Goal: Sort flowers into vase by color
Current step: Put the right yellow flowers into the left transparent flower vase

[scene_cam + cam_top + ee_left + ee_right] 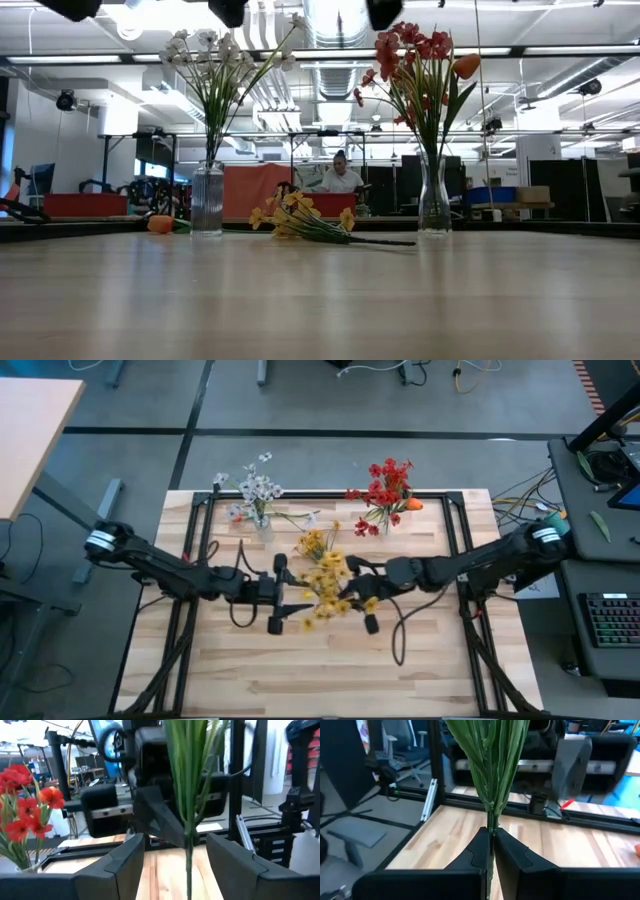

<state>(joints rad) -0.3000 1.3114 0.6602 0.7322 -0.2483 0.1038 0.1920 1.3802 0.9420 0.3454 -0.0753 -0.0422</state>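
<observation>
A yellow flower spray point(325, 582) stands upright in the air over the table's middle, with my right gripper point(491, 845) shut on its green stem. My left gripper point(182, 870) is open and comes level from the table's left. Its two fingers stand on either side of the same stem point(188, 855) without touching it. A second yellow bunch point(300, 222) lies flat on the table. White flowers point(258, 490) stand in a glass vase point(207, 200) at the far left. Red flowers point(387, 488) stand in a second vase point(433, 200) at the far right. My right gripper pinches the spray's thin stem point(491, 827) between its two fingers, just below where the long green leaves fan out. The fingers come level from the table's right and lie across the stem. The spray stands upright, blossoms up, lifted clear of the table.
An orange blossom point(160, 224) lies on the table beside the white-flower vase. Another orange bud point(465, 66) sits among the red flowers. A black frame rail point(330, 497) runs along the table's far edge. A person sits in the room beyond the table.
</observation>
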